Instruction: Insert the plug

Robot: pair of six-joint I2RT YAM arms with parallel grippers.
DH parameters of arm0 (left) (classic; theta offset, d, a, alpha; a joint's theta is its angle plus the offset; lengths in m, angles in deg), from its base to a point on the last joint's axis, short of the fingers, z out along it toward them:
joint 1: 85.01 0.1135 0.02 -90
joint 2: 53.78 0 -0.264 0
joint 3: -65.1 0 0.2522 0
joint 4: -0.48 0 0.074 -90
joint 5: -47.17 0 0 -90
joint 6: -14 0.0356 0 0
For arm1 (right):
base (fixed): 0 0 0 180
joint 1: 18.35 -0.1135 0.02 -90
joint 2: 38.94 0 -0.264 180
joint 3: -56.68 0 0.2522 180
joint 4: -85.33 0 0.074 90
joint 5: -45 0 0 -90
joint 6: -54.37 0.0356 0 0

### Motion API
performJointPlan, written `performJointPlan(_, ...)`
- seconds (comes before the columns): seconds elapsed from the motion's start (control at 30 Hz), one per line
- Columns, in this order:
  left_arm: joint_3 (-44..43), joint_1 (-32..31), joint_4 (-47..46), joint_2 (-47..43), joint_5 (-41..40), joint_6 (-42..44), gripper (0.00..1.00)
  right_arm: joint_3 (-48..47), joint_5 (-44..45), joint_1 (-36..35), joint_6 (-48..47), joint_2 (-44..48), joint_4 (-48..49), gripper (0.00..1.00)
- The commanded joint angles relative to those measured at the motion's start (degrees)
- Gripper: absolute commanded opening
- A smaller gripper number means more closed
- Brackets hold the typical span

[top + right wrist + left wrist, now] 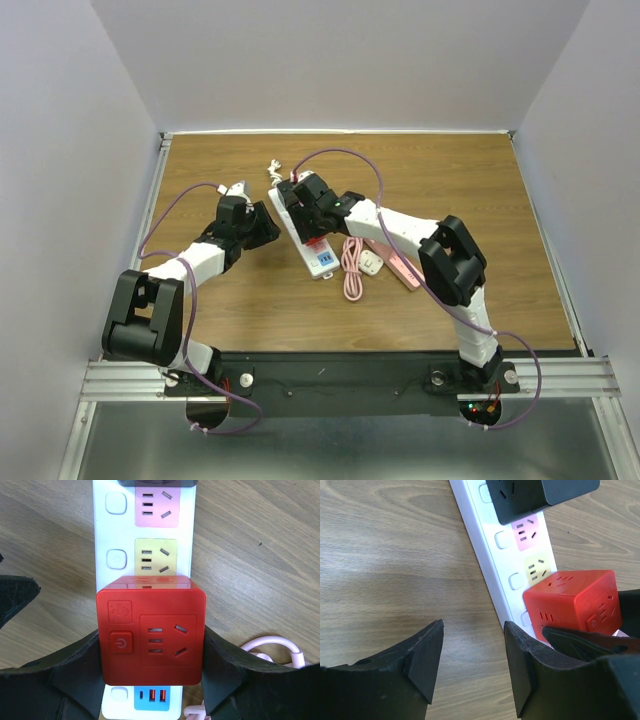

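Note:
A white power strip (pixel 322 262) lies on the wooden table, with pink and yellow sockets (pixel 150 555) and a blue USB panel (pixel 152 696). My right gripper (pixel 151 647) is shut on a red cube plug (pixel 151 630) and holds it flat over the socket between the yellow one and the USB panel. I cannot tell whether its pins are in. The cube also shows in the top view (pixel 316 243) and the left wrist view (pixel 575 602). My left gripper (pixel 473 627) is open and empty, low over the bare table just left of the strip (pixel 490 555).
A black adapter (pixel 540 495) sits in the strip's far sockets. A coiled pink cable (pixel 352 268), a white plug (pixel 371 263) and a flat pink piece (pixel 400 268) lie right of the strip. A white cable (pixel 272 170) leaves the strip's far end.

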Motion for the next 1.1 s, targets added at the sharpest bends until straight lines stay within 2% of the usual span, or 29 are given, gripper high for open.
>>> performJointPlan(0.0, 0.20, 0.35, 0.17, -2.52, 0.25, 1.20, 0.62, 2.27, 0.06, 0.36, -1.63, -8.12, -9.91, 0.00)
performJointPlan(0.77, -0.86, 0.97, 1.31, -2.78, 0.78, 1.90, 0.62, 14.66, -1.44, -0.61, 1.09, -7.15, -6.93, 0.00)
performJointPlan(0.93, -1.91, 1.32, 2.80, -4.54, 1.13, 2.08, 0.63, 11.86, -1.35, -0.61, 1.53, -7.94, -7.01, 0.00)
performJointPlan(1.07, -3.40, 1.41, 5.43, -7.78, 0.43, 2.43, 0.66, 4.32, -1.44, -0.61, 1.62, -10.14, -7.01, 0.01)
